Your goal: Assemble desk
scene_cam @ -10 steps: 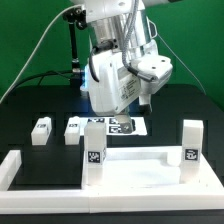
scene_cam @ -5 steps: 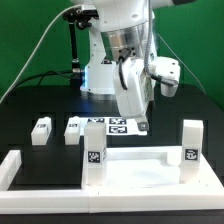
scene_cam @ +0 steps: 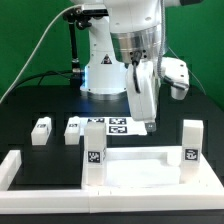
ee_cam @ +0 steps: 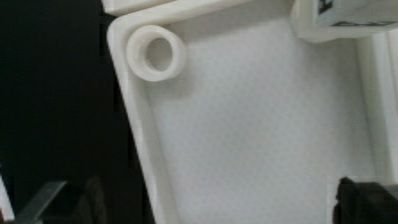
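Looking down from the wrist, only that camera shows a round corner socket [ee_cam: 157, 52] in the white desk top [ee_cam: 249, 130], with a leg [ee_cam: 347, 20] cut off at the frame's border. Only the exterior view takes in the whole top along the counter's [scene_cam: 30, 105] near edge, two upright legs [scene_cam: 93, 152] on it, and two loose legs [scene_cam: 41, 131] farther back. The jaws stand wide apart, holding nothing; the wrist view crops their tips.

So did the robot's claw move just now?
Yes. The gripper swung toward the exterior view's right and came lower. It now hangs by the right end of the marker board, which stayed put.
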Controlling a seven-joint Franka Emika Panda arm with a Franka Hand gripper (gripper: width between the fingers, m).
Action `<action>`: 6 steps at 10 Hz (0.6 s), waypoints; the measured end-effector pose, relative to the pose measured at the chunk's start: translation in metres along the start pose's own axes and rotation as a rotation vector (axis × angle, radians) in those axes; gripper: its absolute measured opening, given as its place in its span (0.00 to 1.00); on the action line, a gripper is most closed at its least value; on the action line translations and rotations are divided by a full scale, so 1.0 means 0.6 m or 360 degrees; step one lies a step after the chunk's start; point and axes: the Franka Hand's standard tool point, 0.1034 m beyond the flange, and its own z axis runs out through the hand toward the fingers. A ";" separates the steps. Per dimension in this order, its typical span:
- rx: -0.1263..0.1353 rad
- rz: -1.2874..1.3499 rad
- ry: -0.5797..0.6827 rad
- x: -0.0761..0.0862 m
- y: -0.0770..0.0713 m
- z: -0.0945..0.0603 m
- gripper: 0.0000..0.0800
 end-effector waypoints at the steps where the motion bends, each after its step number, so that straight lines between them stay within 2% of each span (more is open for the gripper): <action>1: 0.0005 -0.0054 0.0030 0.010 0.016 0.018 0.81; 2: 0.0021 -0.0089 0.0061 0.025 0.037 0.043 0.81; 3: 0.0076 -0.0129 0.0100 0.044 0.049 0.066 0.81; 4: 0.0081 -0.0139 0.0123 0.050 0.056 0.083 0.81; 6: 0.0062 -0.0158 0.0160 0.036 0.071 0.118 0.81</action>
